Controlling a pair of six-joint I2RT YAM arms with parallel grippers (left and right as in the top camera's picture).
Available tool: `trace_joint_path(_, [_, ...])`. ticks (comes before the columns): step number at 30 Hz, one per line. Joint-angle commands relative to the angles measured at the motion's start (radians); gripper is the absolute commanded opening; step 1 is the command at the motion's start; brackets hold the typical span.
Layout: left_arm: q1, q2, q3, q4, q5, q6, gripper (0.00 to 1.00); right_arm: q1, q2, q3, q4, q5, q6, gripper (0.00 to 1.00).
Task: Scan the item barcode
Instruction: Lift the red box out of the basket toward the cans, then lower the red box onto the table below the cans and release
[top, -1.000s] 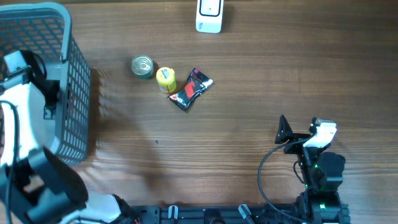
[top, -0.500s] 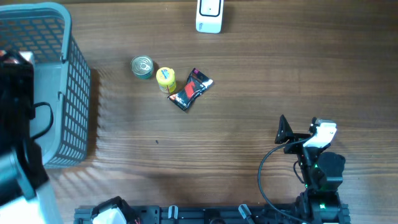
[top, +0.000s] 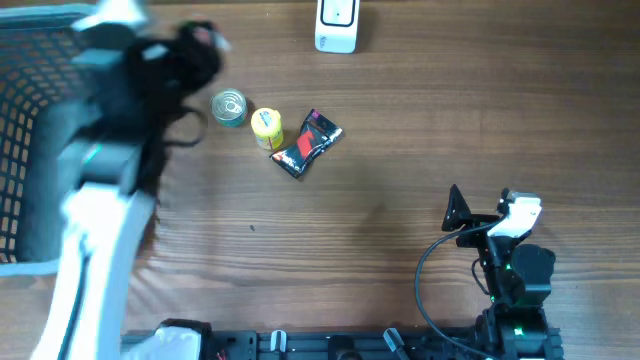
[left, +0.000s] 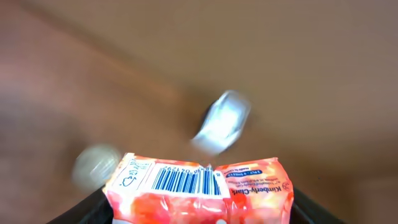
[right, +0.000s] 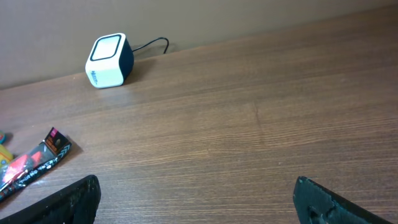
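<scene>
Light, soft and probably slippery, the orange-pink plastic packet (left: 249, 194) hangs above the brown wooden surface (left: 323, 68), clamped by its side edges in the left tool (left: 198, 210), a hold sparing its barcode (left: 183, 182); the right tool (right: 196, 191) gapes empty.

One white scanner (top: 336, 25) stands on the one tabletop (top: 400, 120). Nearer the robot than the scanner and to its left lie three small goods in a row: one tin can (top: 229, 107), one yellow-topped container (top: 266, 127) and one black-and-red packet (top: 307, 143). A second packet, the pink pack (left: 199, 193) with one barcode (left: 183, 180), shows in the left wrist view, so there are two packets in all. One grey mesh basket (top: 25, 100) sits far left of the scanner. There are two arms, the blurred left arm (top: 100, 200) and the right arm (top: 515, 270), and two grippers: the left gripper (left: 199, 208) and the right gripper (right: 196, 186).
</scene>
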Motion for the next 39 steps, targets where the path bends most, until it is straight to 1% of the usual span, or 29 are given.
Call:
trace_joint_path(1, [-0.088,0.167,-0.006,-0.078,-0.204,0.149,0.66,-0.005,0.002,-0.001,0.003,0.006,0.011,1.00])
trace_joint_path(5, [-0.110,0.257,-0.006,-0.206,-0.219,0.126,0.64,-0.005,0.002,-0.001,0.006,0.006,0.011,1.00])
trace_joint_path(8, [-0.110,0.262,-0.019,-0.280,-0.220,0.100,0.63,-0.005,0.002,-0.001,0.011,0.006,0.011,1.00])
trace_joint_path(10, [-0.110,0.262,-0.019,-0.325,-0.216,0.057,0.63,-0.005,0.002,-0.001,0.013,0.006,0.012,1.00])
trace_joint_path(14, [-0.112,0.262,-0.029,-0.390,-0.216,0.029,0.61,-0.005,0.002,-0.001,0.014,0.006,0.011,1.00])
trace_joint_path(19, [-0.112,0.261,-0.138,-0.380,-0.217,-0.021,0.57,-0.005,0.002,-0.001,0.015,0.006,0.012,1.00])
trace_joint_path(22, [-0.121,0.259,-0.240,-0.328,-0.216,-0.050,0.57,-0.005,0.002,-0.001,0.015,0.006,0.012,1.00])
trace_joint_path(25, [-0.167,0.219,-0.364,-0.229,-0.217,-0.074,0.56,-0.005,0.002,-0.001,0.014,0.005,0.012,1.00])
trace_joint_path(29, [-0.248,0.108,-0.441,-0.158,-0.248,-0.086,0.56,-0.005,0.002,-0.001,0.014,0.006,0.012,1.00])
trace_joint_path(33, [-0.307,-0.023,-0.473,-0.154,-0.329,-0.108,0.56,-0.005,0.002,-0.001,0.014,0.005,0.012,1.00])
trace_joint_path(36, [-0.324,-0.133,-0.502,-0.150,-0.370,-0.132,0.57,-0.005,0.002,-0.001,0.014,0.005,0.012,1.00])
trace_joint_path(39, [-0.318,-0.229,-0.570,-0.097,-0.382,-0.133,0.60,-0.005,0.002,-0.001,0.014,0.005,0.012,1.00])
